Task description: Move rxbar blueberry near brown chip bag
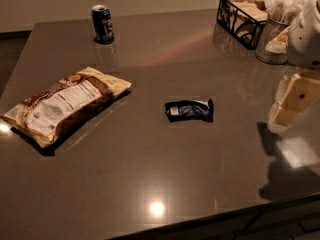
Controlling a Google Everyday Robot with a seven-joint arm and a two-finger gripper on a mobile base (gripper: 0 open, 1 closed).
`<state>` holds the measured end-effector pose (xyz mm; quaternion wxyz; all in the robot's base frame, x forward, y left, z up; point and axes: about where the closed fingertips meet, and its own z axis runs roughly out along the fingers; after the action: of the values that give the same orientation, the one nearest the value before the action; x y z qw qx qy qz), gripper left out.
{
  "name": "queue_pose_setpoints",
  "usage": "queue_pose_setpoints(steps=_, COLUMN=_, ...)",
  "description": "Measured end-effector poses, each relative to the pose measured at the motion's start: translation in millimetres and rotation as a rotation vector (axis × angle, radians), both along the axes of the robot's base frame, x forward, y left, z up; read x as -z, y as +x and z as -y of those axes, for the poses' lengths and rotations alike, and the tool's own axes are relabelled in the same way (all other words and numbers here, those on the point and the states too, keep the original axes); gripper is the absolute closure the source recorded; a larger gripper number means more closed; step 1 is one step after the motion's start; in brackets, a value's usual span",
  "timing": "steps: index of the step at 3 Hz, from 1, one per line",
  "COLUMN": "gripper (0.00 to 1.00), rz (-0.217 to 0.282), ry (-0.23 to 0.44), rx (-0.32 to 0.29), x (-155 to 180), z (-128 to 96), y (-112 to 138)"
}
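Observation:
The rxbar blueberry is a small flat dark blue wrapper with a white label patch, lying in the middle of the dark table. The brown chip bag is a large cream-and-brown bag with a white nutrition panel, lying flat at the left. About a hand's width of bare table separates them. My gripper hangs at the right edge of the view, above the table and to the right of the bar. Its two pale fingers stand apart and hold nothing. Its shadow falls on the table below it.
A blue drink can stands upright at the back left. A black wire basket and a cup of napkins stand at the back right. The table's front edge runs along the bottom.

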<state>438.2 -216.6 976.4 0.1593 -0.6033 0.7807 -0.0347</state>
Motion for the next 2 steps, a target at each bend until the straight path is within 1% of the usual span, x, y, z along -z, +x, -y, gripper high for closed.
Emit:
queue_pose_setpoints(steps=1, gripper=0.0, rz=0.0, ry=0.0, rx=0.0, x=0.0, z=0.0, y=0.0)
queue_pose_setpoints(steps=2, gripper=0.0, rz=-0.039, ry=0.03, rx=-0.003, x=3.1, z=-6.3, y=5.0)
